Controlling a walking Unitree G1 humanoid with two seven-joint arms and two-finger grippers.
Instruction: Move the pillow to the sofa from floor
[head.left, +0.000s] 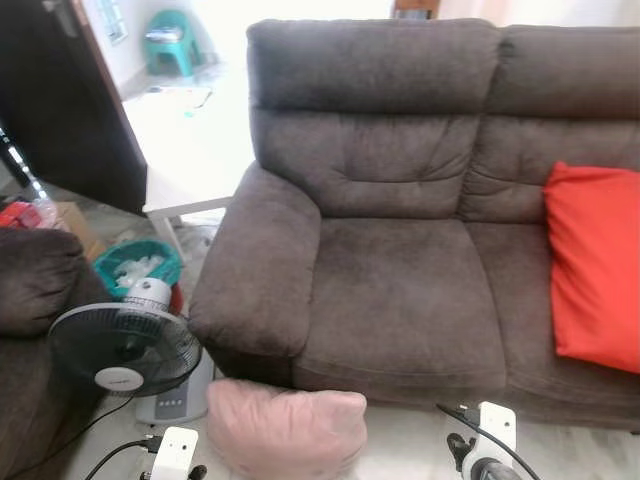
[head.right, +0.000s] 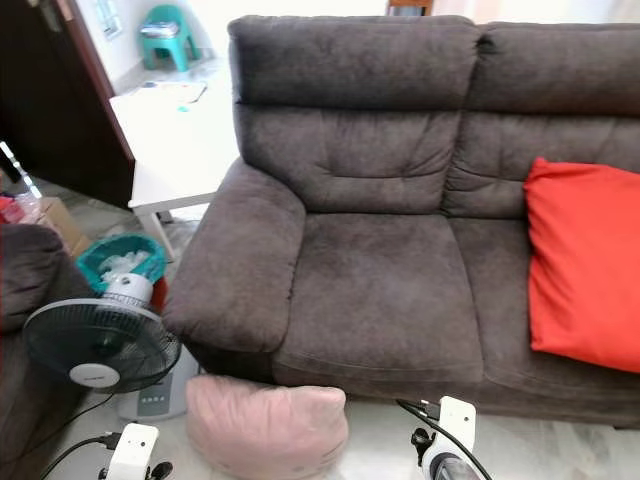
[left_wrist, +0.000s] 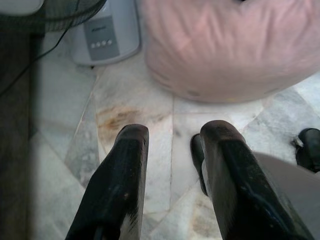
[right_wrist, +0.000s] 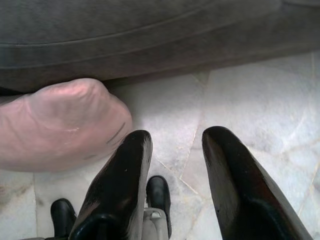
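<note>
The soft pink fabric pillow (head.left: 287, 428) lies on my near marble floor (left_wrist: 60, 150), against the dark brown suede sofa (head.left: 400, 280); left gripper (left_wrist: 172, 137) and right gripper (right_wrist: 175, 145) hover parted, empty.

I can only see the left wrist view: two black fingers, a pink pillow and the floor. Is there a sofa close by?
Observer: Yes, a dark sofa stands right behind the pink pillow.
Operator: Is anything on the sofa?
Observer: A red cushion leans on its right seat.
Operator: What is the grey box near my pillow?
Observer: The base of a fan standing left of the pillow.
Operator: Where is the other pincer?
Observer: The right pincer hangs open over the floor beside the pillow.
</note>
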